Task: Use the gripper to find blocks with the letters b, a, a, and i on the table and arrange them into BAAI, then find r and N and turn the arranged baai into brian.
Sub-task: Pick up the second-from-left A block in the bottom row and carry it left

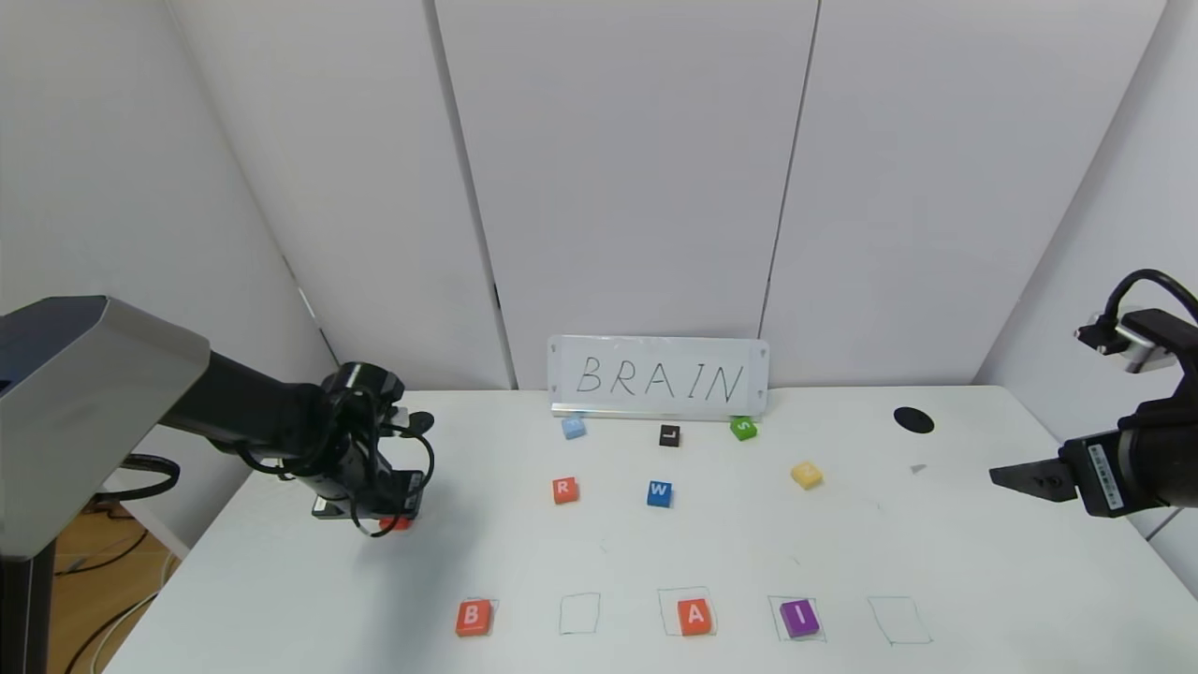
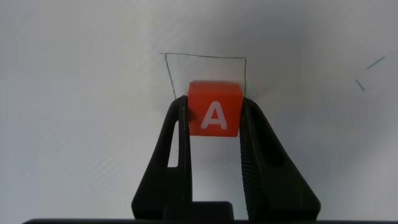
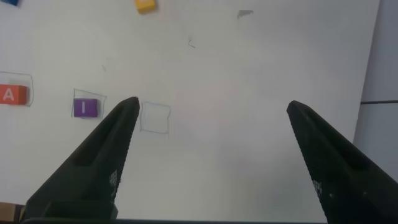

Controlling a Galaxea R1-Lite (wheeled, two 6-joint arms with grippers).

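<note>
At frame left, the left gripper (image 2: 214, 118) clamped an orange-red A block (image 2: 214, 109) — the right gripper (image 3: 211, 112), at right, stood spread apart.

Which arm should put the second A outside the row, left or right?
Left. Its tool is shut on the A block, at the table's left side. The empty square next to the B lies nearer that side. The right tool hangs open and empty at the right edge.

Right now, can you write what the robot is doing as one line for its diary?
left claw: shut on A block, at table's left side | right claw: open, idle at right | row: B, empty square, A, I
</note>
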